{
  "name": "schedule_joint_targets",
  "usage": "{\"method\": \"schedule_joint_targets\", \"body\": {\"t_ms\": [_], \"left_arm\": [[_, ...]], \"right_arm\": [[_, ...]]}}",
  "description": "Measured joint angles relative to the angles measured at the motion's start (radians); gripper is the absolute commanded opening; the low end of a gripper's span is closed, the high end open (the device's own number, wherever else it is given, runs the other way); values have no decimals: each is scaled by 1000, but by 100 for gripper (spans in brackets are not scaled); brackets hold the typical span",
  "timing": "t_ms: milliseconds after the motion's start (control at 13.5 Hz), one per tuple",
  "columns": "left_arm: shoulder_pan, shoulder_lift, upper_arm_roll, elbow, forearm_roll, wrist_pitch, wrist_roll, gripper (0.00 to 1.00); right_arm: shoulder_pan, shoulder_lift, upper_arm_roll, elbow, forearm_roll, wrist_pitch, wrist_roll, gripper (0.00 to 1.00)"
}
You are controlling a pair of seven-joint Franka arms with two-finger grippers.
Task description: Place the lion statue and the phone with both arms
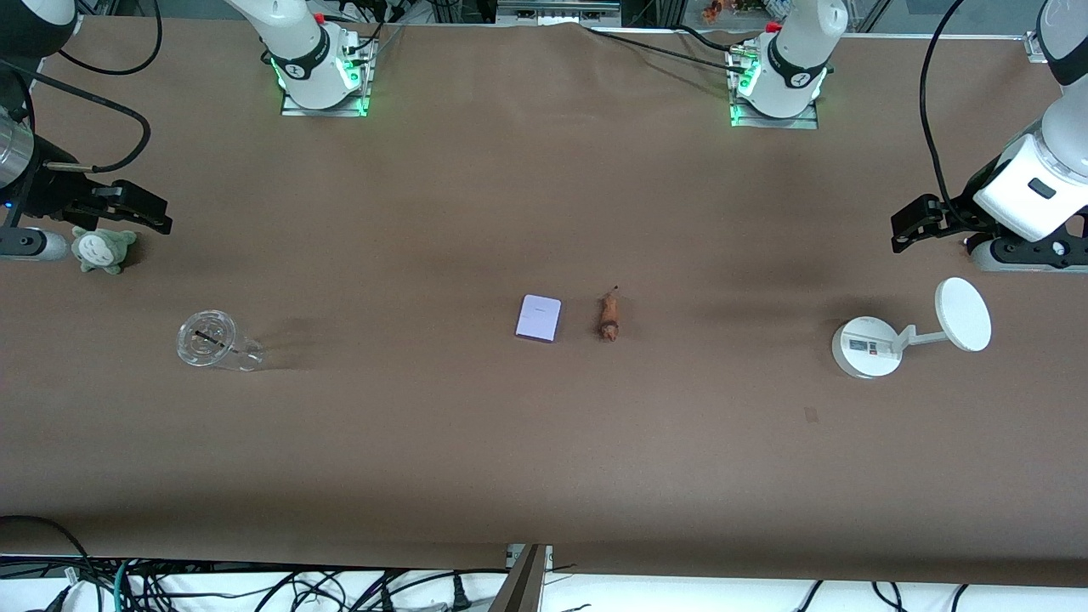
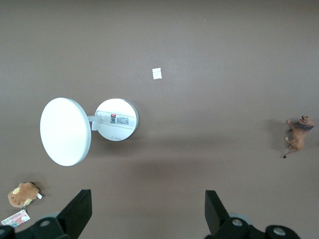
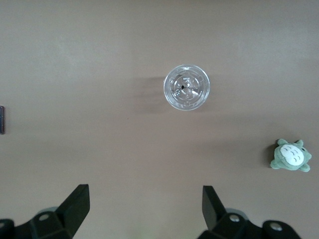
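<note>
Lion statue (image 1: 608, 317): mid-bench, long axis toward the robots' bases, tail end farther from the front camera. Phone (image 1: 538, 319): flat, just beside it, toward the right arm's end. White stand (image 1: 867, 346), clear cup (image 1: 212, 342), grey-green plush (image 1: 102, 249): well apart. Left gripper (image 1: 914, 230), right gripper (image 1: 144, 214): wide open, empty, over the bench ends.

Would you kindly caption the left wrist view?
Open left claw above the white stand, lion statue lying apart.

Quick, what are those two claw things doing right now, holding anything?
Left end effector: open, holding nothing, up over the table near the white stand.
Right end effector: open, holding nothing, up beside the grey-green plush.
</note>
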Motion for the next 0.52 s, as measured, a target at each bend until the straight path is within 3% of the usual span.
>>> {"method": "schedule_joint_targets", "body": {"t_ms": [520], "left_arm": [[-43,28,-5,-16,-52,-56,1,100]], "right_arm": [[0,3,0,0,0,0,0,100]]}}
